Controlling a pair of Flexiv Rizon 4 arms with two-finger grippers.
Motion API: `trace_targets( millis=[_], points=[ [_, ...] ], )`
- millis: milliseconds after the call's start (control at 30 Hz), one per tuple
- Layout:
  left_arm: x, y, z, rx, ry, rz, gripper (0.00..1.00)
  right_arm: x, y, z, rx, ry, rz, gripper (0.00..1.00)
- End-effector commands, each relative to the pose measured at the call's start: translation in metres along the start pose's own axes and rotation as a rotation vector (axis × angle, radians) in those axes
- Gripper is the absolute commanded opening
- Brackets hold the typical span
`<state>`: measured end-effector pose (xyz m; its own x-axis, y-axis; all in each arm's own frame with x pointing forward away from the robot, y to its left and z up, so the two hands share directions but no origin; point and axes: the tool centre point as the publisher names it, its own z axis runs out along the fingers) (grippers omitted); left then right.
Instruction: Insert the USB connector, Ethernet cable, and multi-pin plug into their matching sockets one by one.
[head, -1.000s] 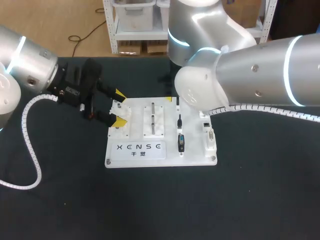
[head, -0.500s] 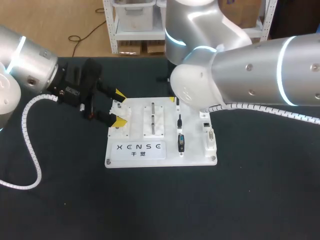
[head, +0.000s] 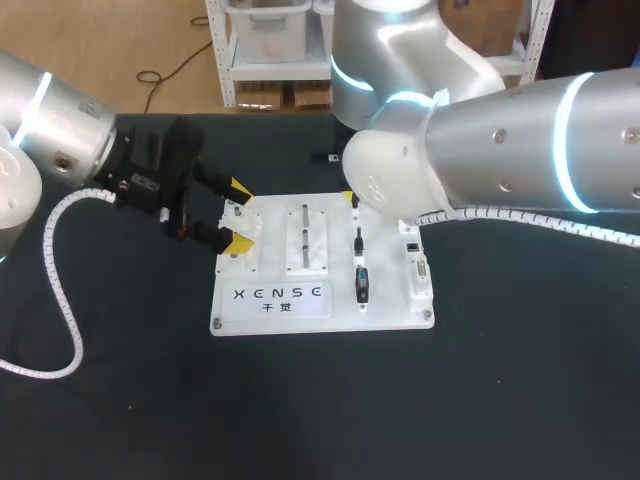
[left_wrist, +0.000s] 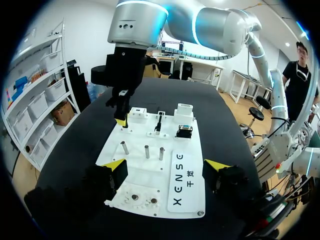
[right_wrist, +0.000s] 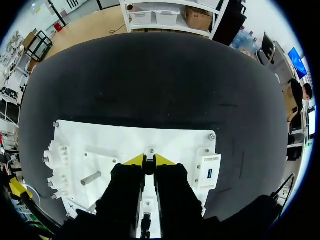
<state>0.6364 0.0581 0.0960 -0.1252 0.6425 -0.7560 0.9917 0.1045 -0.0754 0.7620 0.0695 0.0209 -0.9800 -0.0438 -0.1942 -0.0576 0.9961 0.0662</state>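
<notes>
Head view showed the white rectangular plastic socket board (head: 320, 312) lying on the black counter (head: 500, 400), with bare counter on every side, widest at its near and right edges. The left claw (head: 238, 213) stood open, straddling the board's left edge. The right claw (right_wrist: 148, 160) hung at the far edge, tips pinched on a slim black connector (right_wrist: 148, 168). A black multi-pin plug (head: 362, 285) lay on the board, long axis near-to-far, its thin black lead (head: 357, 240) pointing to the far edge.
</notes>
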Motion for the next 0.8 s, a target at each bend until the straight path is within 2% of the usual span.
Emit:
trace_targets(
  millis=[33,300,633,800],
  points=[
    [0.001,0.001,0.0,0.003,-0.001,0.001,1.0,0.008,-0.01,-0.019,-0.025,-0.063,0.002,0.0],
    [0.001,0.001,0.0,0.003,-0.001,0.001,1.0,0.008,-0.022,-0.036,-0.026,-0.107,0.001,0.0],
    [0.001,0.001,0.0,0.003,-0.001,0.001,1.0,0.016,-0.059,-0.035,0.026,-0.105,0.027,0.0],
    [0.001,0.001,0.0,0.003,-0.001,0.001,1.0,0.02,-0.069,-0.033,0.045,-0.099,0.04,0.0]
  ],
)
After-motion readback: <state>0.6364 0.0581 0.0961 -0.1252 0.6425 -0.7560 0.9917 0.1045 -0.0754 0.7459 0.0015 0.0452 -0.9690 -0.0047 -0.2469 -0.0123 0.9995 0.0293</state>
